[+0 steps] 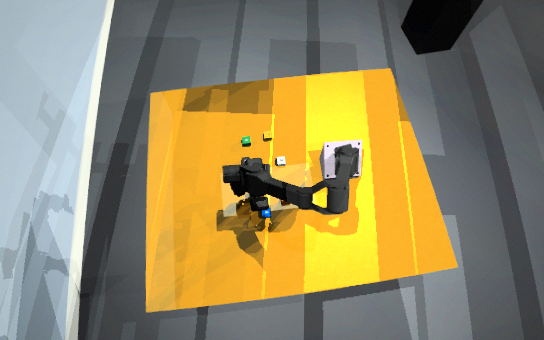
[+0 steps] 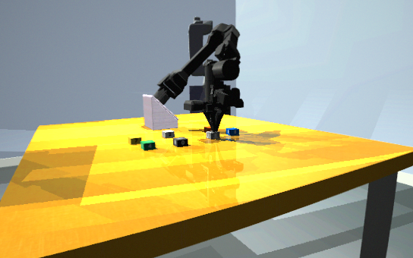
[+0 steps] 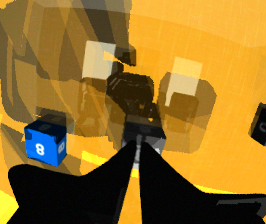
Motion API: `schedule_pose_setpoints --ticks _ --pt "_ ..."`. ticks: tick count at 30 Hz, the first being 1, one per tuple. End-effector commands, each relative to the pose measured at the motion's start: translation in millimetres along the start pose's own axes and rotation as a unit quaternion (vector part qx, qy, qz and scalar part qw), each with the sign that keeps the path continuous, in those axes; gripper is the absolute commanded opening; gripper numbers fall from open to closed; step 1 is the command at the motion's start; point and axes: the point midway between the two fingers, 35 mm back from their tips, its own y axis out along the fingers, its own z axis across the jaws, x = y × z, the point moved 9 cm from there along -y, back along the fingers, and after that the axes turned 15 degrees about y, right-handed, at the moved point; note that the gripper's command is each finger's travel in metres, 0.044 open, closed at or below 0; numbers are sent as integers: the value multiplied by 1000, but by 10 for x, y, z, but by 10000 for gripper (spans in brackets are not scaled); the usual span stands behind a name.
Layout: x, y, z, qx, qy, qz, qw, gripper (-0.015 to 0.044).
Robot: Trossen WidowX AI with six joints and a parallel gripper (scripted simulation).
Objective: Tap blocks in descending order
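Observation:
My gripper (image 2: pixel 215 130) (image 3: pixel 138 146) is shut and empty, its tips right at the top of a light grey block (image 2: pixel 212 135) (image 3: pixel 153 134); contact is unclear and its digit is unreadable. A blue block (image 1: pixel 266 213) (image 2: pixel 232 131) (image 3: pixel 40 145) shows 8. A black block (image 2: pixel 181 142) (image 3: pixel 265 126) shows 0. A green block (image 1: pixel 246 141) (image 2: pixel 148 145), a yellow block (image 1: pixel 268 135) (image 2: pixel 134 140) and a white block (image 1: pixel 281 161) (image 2: pixel 168 133) stand apart from the tips. A red-orange block (image 2: pixel 207 129) is partly hidden behind the gripper. In the top view the arm hides the grey and black blocks.
The arm's pale base (image 1: pixel 328 160) (image 2: pixel 159 115) stands on the yellow-orange table (image 1: pixel 195 280) (image 2: pixel 129 212). The blue block is close beside the gripper. The arm spans from its base over the middle of the table and casts shadows around the blocks.

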Motion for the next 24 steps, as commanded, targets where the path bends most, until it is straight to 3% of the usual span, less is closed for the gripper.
schedule_pose_setpoints --ticks 1,14,20,24 --pt "-5 57 -21 2 6 4 1000 20" --pt "3 -268 -23 1 6 3 1000 20" --pt "11 -1023 -27 -1 7 3 1000 20" --pt "8 -1050 -27 -1 7 4 1000 20"
